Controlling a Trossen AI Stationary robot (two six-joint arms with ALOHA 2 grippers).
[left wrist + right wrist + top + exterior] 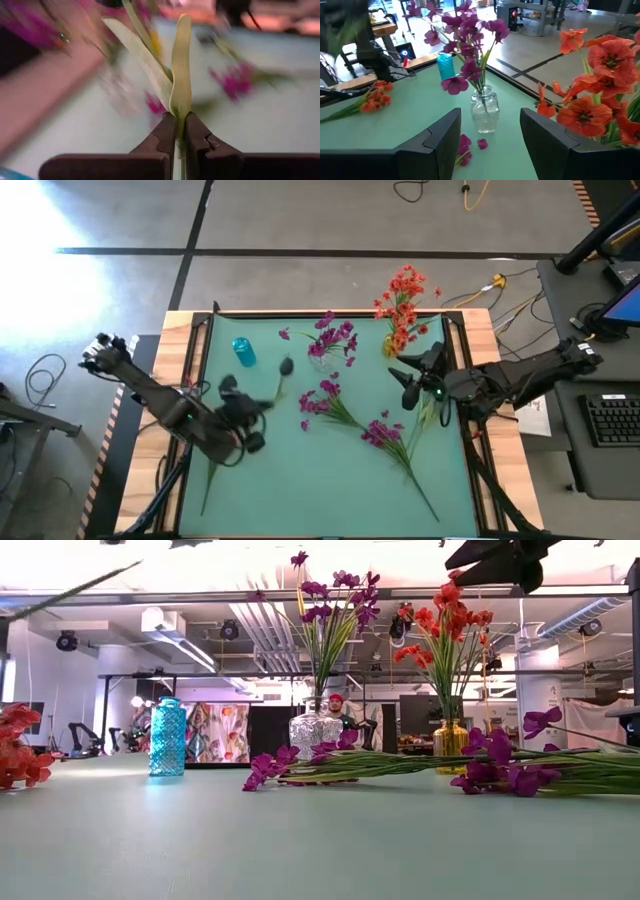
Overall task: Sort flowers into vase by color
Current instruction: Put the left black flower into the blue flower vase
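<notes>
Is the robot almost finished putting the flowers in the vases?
About halfway. Done: purple flowers stand in the clear vase, orange ones in the yellow vase. In hand: the left end effector is shut on a green stem, lifted off the table. Left: the blue vase looks empty, two purple stems lie on the mat, and an orange one lies near its edge. The right end effector hovers open.

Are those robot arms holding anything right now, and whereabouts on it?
The left pincer is shut on a flower's green stem, low among its leaves. The right pincer is open, holding nothing.
</notes>
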